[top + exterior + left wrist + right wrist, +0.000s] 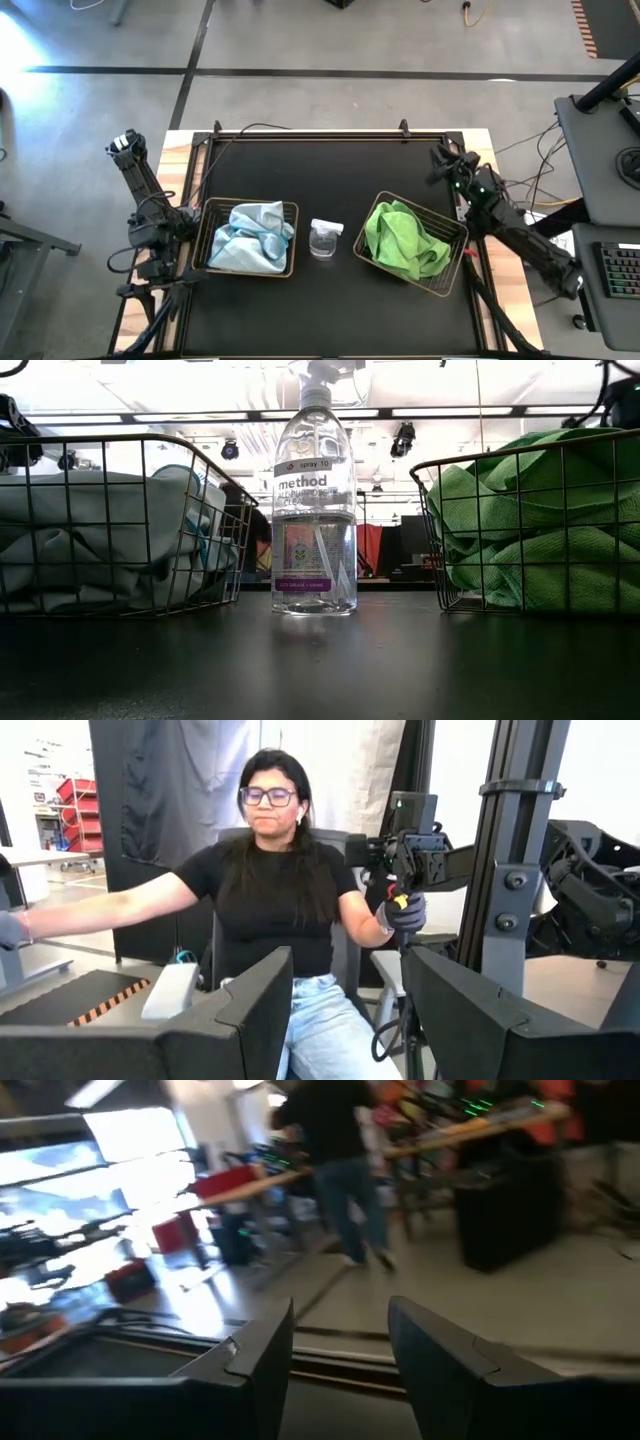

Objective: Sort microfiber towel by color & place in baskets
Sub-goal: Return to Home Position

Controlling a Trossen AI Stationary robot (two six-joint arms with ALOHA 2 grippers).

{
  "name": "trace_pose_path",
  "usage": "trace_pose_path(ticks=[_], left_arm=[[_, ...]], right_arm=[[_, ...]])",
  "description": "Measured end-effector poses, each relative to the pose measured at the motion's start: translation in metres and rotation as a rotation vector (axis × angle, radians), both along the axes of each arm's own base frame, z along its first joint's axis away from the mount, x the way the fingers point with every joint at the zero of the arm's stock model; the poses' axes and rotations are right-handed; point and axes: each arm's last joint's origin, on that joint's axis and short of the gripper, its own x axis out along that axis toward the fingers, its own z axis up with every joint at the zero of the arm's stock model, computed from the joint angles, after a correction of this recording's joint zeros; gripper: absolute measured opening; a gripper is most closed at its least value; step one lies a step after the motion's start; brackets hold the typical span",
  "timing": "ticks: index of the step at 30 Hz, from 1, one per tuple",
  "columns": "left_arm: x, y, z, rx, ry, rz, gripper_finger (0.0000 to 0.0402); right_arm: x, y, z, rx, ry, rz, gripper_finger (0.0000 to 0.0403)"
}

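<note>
Our left gripper (348,965) and right gripper (340,1320), fingers (250,1010) spread and empty, sit outside the baskets (207,240), where the sorted towels (250,238) lie between them.

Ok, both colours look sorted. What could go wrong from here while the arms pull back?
1. The green towel is heaped above the rim of the right basket, which sits skewed; a fold could slip over the side.
2. The right gripper, open and empty, is near that basket's far side; a low swing might nudge it.
3. The bottle stands between the baskets; a shoved basket could tip it.
The left gripper waits over the table's left side.
</note>
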Motion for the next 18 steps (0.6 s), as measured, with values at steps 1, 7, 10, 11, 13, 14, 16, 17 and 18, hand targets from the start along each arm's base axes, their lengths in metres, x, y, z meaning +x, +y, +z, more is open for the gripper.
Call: trace_pose_path(ticks=[1,7,10,11,13,14,16,17,18], left_arm=[[0.000,0.000,0.000,-0.002,-0.001,0.000,0.0185],[-0.001,0.000,-0.002,0.018,0.005,-0.029,0.0185],[-0.003,-0.001,-0.001,0.018,-0.011,-0.123,0.0185],[-0.004,-0.001,0.000,0.006,-0.035,-0.155,0.0185],[-0.006,0.000,0.004,-0.023,-0.103,-0.203,0.0185],[-0.007,0.000,0.005,-0.026,-0.124,-0.217,0.0185],[-0.007,0.000,0.005,-0.020,-0.148,-0.221,0.0185],[-0.007,-0.001,0.003,-0.013,-0.160,-0.216,0.0185],[-0.006,-0.002,0.002,-0.003,-0.169,-0.211,0.0185]], right_arm=[[-0.002,-0.002,-0.002,0.019,0.000,-0.023,0.0160],[-0.006,-0.009,-0.007,0.076,0.018,-0.071,0.0160],[-0.005,-0.010,-0.009,0.093,0.031,-0.062,0.0160],[-0.005,-0.011,-0.009,0.100,0.036,-0.061,0.0160],[-0.005,-0.011,-0.011,0.111,0.045,-0.061,0.0160],[-0.005,-0.011,-0.011,0.119,0.050,-0.061,0.0160],[-0.004,-0.012,-0.013,0.139,0.041,-0.060,0.0160],[-0.004,-0.012,-0.013,0.151,0.036,-0.060,0.0160],[-0.004,-0.012,-0.014,0.165,0.028,-0.061,0.0160]])
